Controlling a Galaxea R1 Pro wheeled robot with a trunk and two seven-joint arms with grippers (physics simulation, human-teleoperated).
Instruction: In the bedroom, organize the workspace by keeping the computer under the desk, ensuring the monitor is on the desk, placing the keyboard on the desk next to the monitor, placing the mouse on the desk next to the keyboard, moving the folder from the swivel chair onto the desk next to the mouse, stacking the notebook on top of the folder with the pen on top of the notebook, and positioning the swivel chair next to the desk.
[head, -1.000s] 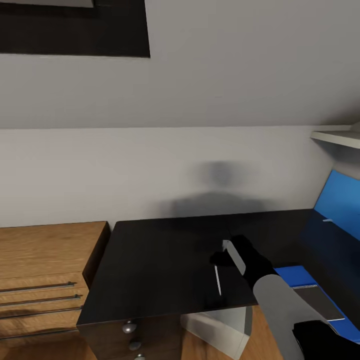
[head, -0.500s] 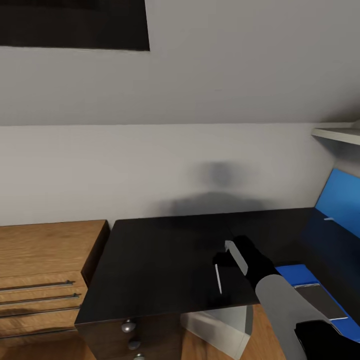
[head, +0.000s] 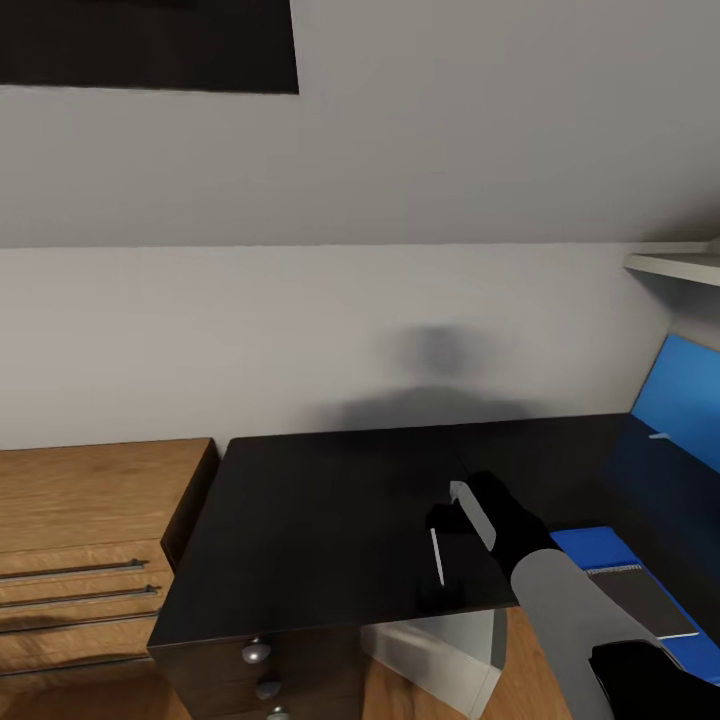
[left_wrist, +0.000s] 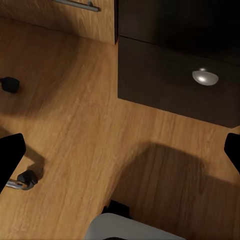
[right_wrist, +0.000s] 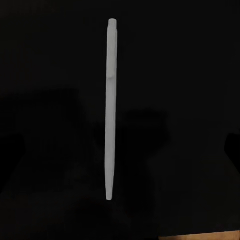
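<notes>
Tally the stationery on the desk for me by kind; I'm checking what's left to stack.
Pen: 1
Notebook: 1
Folder: 1
Total: 3

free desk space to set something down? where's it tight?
Bare: desk top between the wooden chest, the wall and the pen. Tight: the front right, where the right gripper hangs over the pen and the notebook lies on the folder.
</notes>
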